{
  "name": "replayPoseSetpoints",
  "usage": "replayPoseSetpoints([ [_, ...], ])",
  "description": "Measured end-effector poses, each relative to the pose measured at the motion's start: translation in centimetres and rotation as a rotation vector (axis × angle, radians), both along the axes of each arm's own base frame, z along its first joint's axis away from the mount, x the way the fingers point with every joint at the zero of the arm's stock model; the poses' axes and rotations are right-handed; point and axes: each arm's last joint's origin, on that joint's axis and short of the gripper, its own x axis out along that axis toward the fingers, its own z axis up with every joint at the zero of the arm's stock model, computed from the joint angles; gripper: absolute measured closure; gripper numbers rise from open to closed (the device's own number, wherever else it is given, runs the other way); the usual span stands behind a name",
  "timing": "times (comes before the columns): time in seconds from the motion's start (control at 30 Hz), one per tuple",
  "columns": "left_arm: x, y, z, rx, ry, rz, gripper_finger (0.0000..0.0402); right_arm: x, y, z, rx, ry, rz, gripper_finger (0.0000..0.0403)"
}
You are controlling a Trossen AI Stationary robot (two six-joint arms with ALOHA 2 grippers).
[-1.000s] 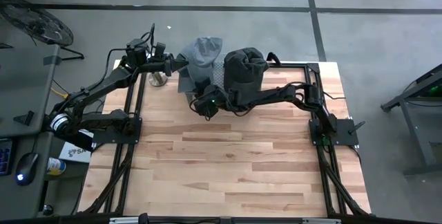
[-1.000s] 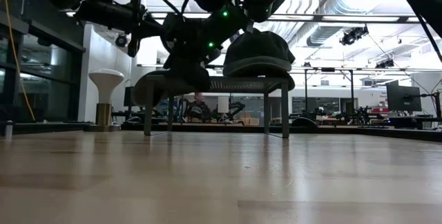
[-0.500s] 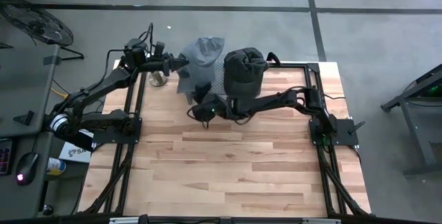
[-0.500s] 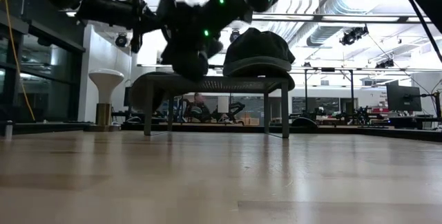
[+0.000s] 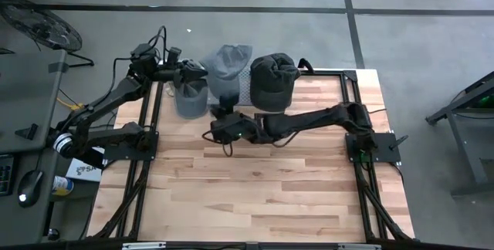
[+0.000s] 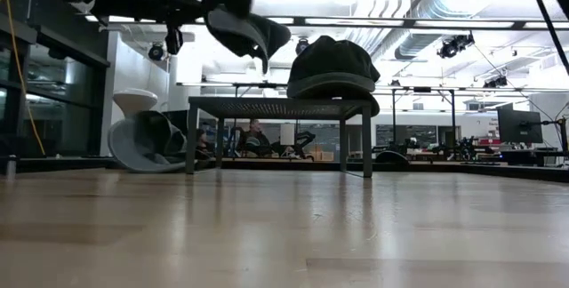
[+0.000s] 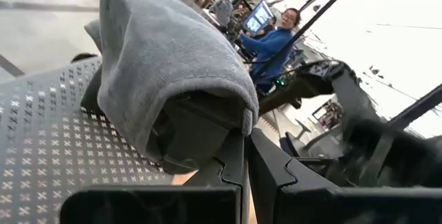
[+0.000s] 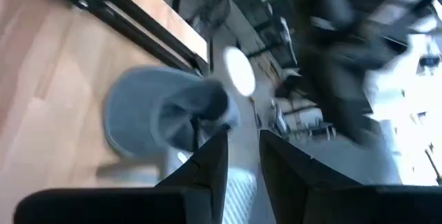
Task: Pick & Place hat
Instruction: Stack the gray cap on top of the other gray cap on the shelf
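Observation:
Two grey hats and one dark hat show. My left gripper (image 5: 194,69) is shut on one grey hat (image 5: 228,59), held above the perforated metal rack (image 6: 276,106). The second grey hat (image 5: 191,96) lies on the table at the rack's left end, tipped on its side (image 6: 147,141) by the rack's leg. The dark hat (image 5: 274,79) sits on the rack's right part (image 6: 333,66). My right gripper (image 5: 216,126) is nearly shut, high over the table, just near of the fallen hat (image 8: 159,113), fingers pointing at it; I see no touch. My left gripper pinches the grey hat's lower edge (image 7: 238,131) between its two shut fingers (image 7: 231,165). It comes level from the table's left side. The hat is lifted clear of the rack (image 7: 41,127), with its crown (image 6: 240,26) bulging out beyond the fingertips.
A white mushroom-shaped object (image 6: 133,101) stands behind the fallen hat at the table's far left. The black frame rails (image 5: 147,150) run along both table sides. Bare wood (image 5: 255,180) fills the near half. A person (image 7: 273,41) sits beyond the table.
My right gripper has risen near the rack's left end. The grey hat that hung at the rack's left end has dropped and now lies tipped on the table beside the rack's leg.

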Motion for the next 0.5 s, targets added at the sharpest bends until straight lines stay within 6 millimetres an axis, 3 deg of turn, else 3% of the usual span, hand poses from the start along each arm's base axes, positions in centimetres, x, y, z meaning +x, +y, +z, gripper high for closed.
replayPoseSetpoints([
  [0.23,0.1,0.1,-0.7,-0.031,0.044,-0.002,0.0401,-5.3,-0.8,9.7,0.11,-0.082,-0.102,0.0325],
  [0.5,0.6,0.8,-1.9,-0.094,0.091,-0.011,0.0401,-12.0,-1.9,17.0,0.092,-0.222,-0.226,0.0325],
])
